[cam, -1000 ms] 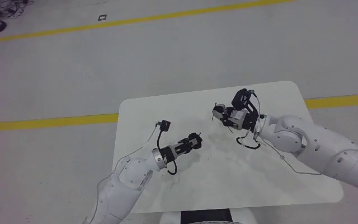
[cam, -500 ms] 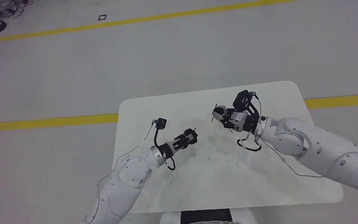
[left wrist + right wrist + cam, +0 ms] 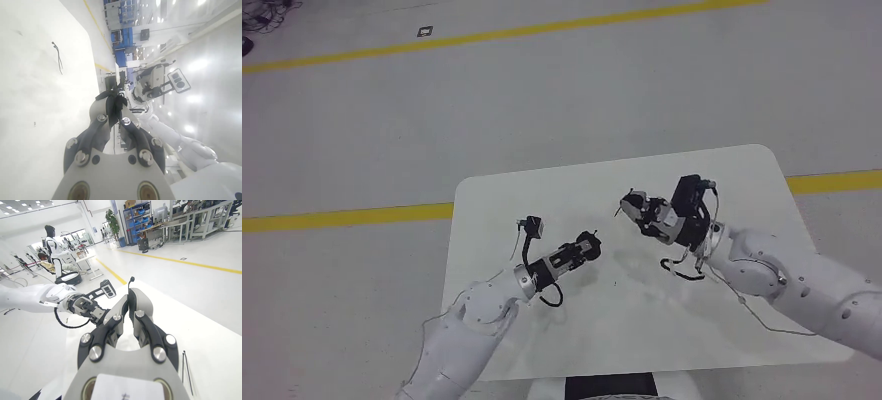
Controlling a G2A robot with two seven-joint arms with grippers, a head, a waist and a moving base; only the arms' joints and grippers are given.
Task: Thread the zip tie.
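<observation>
Right wrist view: the right gripper is pinched shut on a black zip tie, its head poking above the fingertips over the table, and the left gripper is shut nearby, so I judge the thin strap could twist or slip and miss the slot.

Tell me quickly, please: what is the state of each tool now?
Left tool: closed; whether it holds something cannot be told.
Right tool: closed on a zip tie.
</observation>
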